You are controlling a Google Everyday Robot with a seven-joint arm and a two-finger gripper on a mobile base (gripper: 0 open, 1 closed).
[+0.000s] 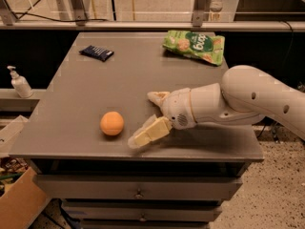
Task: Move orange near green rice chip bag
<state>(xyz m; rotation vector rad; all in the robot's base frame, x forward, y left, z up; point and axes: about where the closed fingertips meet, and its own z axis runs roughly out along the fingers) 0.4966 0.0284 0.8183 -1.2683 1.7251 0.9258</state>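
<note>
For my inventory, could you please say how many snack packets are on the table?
2: the green rice chip bag far right, a dark blue packet far left. The open hand is beside the orange. The arm may hide more.

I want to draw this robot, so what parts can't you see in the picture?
Camera view:
- The arm runs off the right edge; its base is out of sight.
- Writing on the blue packet is too small to read.
- The open gripper, beside the orange, hides some table behind it.
</note>
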